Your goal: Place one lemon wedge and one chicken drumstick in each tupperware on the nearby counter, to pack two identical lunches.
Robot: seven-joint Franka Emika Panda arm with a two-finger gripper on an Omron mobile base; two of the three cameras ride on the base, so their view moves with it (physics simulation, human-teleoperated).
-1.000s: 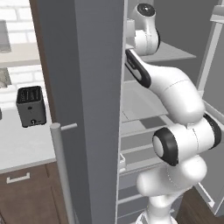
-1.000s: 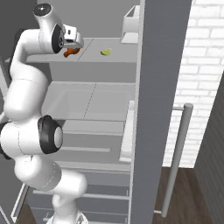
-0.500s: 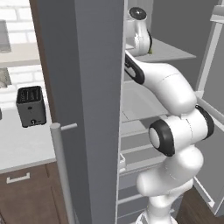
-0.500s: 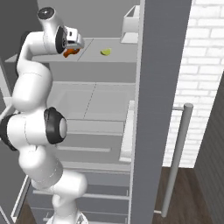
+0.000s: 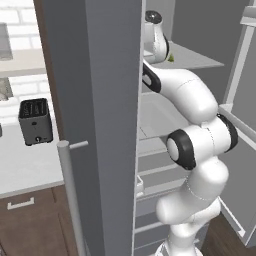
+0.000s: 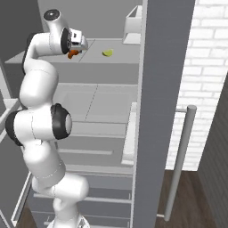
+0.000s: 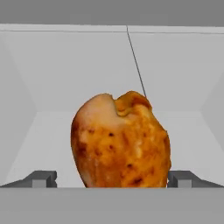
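In the left base view the arm reaches up into the open fridge, its hand at the upper shelf, where a small lemon wedge peeks out just beside the wrist; the fridge door blocks much of the sight line, and the black toaster stands on the counter well apart to the left. In the right base view the gripper hovers at the same shelf with an orange chicken drumstick just under it, and a lemon wedge lies farther right on the shelf, clear of the claw. In the hand view the drumstick sits dead ahead between the two fingertips, thick end toward the camera, long axis apparently running away; the claw stands wide, not yet closed on it, so a short advance then a squeeze seems due.
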